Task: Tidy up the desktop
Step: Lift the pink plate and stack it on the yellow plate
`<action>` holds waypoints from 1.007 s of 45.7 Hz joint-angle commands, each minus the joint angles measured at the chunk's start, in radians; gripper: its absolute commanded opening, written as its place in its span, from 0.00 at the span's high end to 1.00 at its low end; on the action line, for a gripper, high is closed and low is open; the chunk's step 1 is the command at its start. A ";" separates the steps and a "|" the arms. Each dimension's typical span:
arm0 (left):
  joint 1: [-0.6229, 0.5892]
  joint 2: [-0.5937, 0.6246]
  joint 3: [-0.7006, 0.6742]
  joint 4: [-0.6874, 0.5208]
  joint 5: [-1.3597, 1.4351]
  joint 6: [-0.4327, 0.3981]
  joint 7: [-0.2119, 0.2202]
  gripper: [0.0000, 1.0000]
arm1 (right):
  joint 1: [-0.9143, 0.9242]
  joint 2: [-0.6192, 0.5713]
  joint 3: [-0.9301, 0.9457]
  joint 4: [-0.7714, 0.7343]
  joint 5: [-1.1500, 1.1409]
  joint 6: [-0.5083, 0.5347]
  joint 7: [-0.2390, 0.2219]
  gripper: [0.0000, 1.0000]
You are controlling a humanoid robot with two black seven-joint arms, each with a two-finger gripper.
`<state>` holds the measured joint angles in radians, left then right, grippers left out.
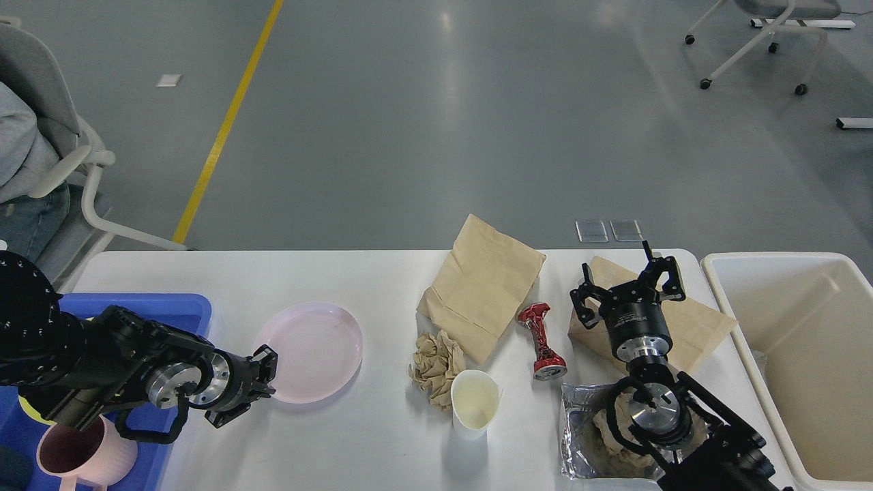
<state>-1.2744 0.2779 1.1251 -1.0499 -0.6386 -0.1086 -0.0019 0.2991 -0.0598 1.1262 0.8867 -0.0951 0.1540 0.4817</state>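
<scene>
The white desktop [354, 436] carries scattered litter and dishes. A pink plate [317, 351] lies left of centre, and my left gripper [264, 374] is shut on its near-left rim. My right gripper [627, 278] stands open, fingers spread, over a flat brown paper bag [702, 327] at the right. Another brown paper bag [484, 283] lies at the centre back, with a crushed red can [542, 341] beside it. A crumpled brown paper wad [436, 361] and a white cup [474, 402] sit in front.
A blue tray [170, 307] at the left edge holds a pink mug [82, 453]. A silver foil wrapper [580, 436] with crumpled brown paper lies under my right arm. A cream bin [791, 320] stands off the table's right end. Chairs stand on the floor beyond.
</scene>
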 commanded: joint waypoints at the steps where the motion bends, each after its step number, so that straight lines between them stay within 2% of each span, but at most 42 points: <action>1: -0.055 0.030 0.033 -0.042 0.002 -0.075 0.002 1.00 | 0.000 0.000 0.000 0.000 0.000 -0.001 0.000 0.00; 10: -0.310 0.104 0.203 -0.208 0.014 -0.197 -0.010 1.00 | 0.000 0.000 0.000 0.000 0.000 -0.001 0.000 0.00; 11: -0.388 0.118 0.249 -0.254 0.017 -0.207 -0.003 1.00 | 0.000 0.000 0.000 0.000 0.000 -0.001 0.000 0.00; 22: -0.824 0.127 0.446 -0.475 0.230 -0.310 -0.015 1.00 | 0.002 0.000 0.000 0.000 0.000 -0.001 -0.002 0.00; 26: -0.989 0.118 0.518 -0.521 0.295 -0.411 -0.015 1.00 | 0.000 0.000 0.000 0.000 0.000 -0.001 0.000 0.00; 33: -1.195 0.093 0.582 -0.582 0.411 -0.574 -0.013 1.00 | 0.002 0.000 0.000 0.000 0.000 -0.001 0.000 0.00; 38: -1.278 0.084 0.601 -0.604 0.444 -0.614 -0.015 1.00 | 0.000 0.000 0.000 0.000 0.000 -0.001 0.000 0.00; 46: -1.270 0.096 0.633 -0.585 0.447 -0.597 -0.015 1.00 | 0.000 0.000 0.000 0.000 0.000 -0.001 0.000 0.00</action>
<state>-2.5493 0.3627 1.7371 -1.6515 -0.1947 -0.7146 -0.0166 0.2998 -0.0598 1.1259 0.8866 -0.0951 0.1532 0.4814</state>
